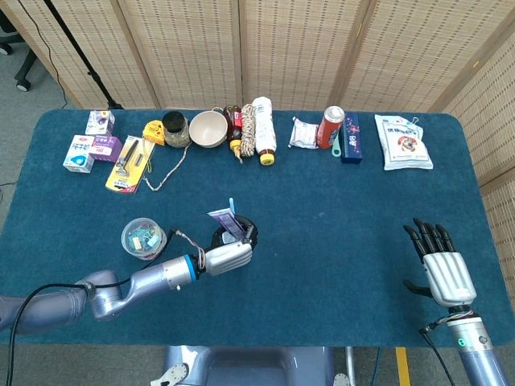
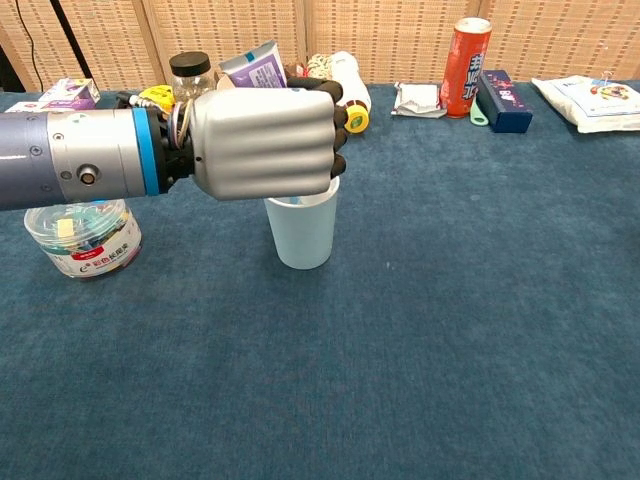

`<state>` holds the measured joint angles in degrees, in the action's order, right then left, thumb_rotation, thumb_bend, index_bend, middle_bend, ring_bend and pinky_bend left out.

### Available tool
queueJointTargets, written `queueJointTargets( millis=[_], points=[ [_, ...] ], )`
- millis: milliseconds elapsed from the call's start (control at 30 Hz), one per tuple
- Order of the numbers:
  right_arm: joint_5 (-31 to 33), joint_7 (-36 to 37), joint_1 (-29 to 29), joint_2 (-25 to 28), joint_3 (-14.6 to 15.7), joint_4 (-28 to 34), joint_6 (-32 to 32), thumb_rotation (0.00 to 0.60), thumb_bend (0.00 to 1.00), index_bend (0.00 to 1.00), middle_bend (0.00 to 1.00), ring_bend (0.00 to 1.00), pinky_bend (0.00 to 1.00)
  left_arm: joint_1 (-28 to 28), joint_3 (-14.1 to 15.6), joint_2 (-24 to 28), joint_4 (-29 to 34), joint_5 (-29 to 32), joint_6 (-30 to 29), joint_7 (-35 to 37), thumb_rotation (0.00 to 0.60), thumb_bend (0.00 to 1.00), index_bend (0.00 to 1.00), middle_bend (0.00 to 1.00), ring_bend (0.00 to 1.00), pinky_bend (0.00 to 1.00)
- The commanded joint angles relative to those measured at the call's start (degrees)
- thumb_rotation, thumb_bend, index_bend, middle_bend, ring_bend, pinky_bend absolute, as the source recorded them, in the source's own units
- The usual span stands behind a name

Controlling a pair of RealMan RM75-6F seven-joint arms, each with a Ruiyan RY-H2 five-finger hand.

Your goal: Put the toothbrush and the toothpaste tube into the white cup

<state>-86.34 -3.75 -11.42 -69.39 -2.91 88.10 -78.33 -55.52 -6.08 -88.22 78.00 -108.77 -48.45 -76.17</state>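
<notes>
Over the white cup [image 2: 301, 232], desk [image 1: 338, 217] centre-left: left hand [image 2: 262, 143], fingers wrapped round the toothpaste tube [image 2: 256, 66], tube's lower end hidden, apparently at the cup mouth. Toothbrush [image 1: 232, 205] already standing in cup. Tube likely light, soft, squashable; best held mid-body. Right hand [image 1: 439, 266]: empty, fingers spread.

Chinese characters are printed on the white label of the clear round tub [image 2: 82, 237], beside the forearm in the chest view; the characters are too small to be read with certainty. Print is present on the orange can [image 2: 467, 66] and the white packet [image 2: 597, 98], but it cannot be read.
</notes>
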Motion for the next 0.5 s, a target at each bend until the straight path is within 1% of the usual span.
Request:
queueJointTargets(
  millis=[33,267,333,500],
  points=[
    [0.1,0.15,-0.07,0.04,-0.03,-0.06,0.18,0.6,0.0,0.0,0.0,0.0,0.0,-0.63,0.29,-1.48,-1.16,-0.44,0.73,-0.65,0.6,0.39,0.55,0.5,0.46,0.54],
    [0.04,0.6,-0.16,0.2,0.03,-0.07,0.43,0.6,0.0,0.0,0.0,0.0,0.0,-0.26,0.22,-2.23,-1.46,0.07,0.19,-1.22,0.6,0.39,0.47,0.43,0.41,0.54],
    [0.0,0.58,-0.17,0.2,0.06,-0.06,0.45,0.6,0.0,0.0,0.0,0.0,0.0,-0.08,0.4,-1.98,-1.14,0.11,0.14,-1.47,0.6,0.39,0.48,0.43,0.41,0.54],
    [0.02,0.58,-0.24,0.15,0.17,-0.03,0.73,0.6,0.0,0.0,0.0,0.0,0.0,0.5,0.93,-1.22,-0.88,0.16,0.24,-2.58,0.6,0.39,0.53,0.43,0.41,0.54]
  ],
)
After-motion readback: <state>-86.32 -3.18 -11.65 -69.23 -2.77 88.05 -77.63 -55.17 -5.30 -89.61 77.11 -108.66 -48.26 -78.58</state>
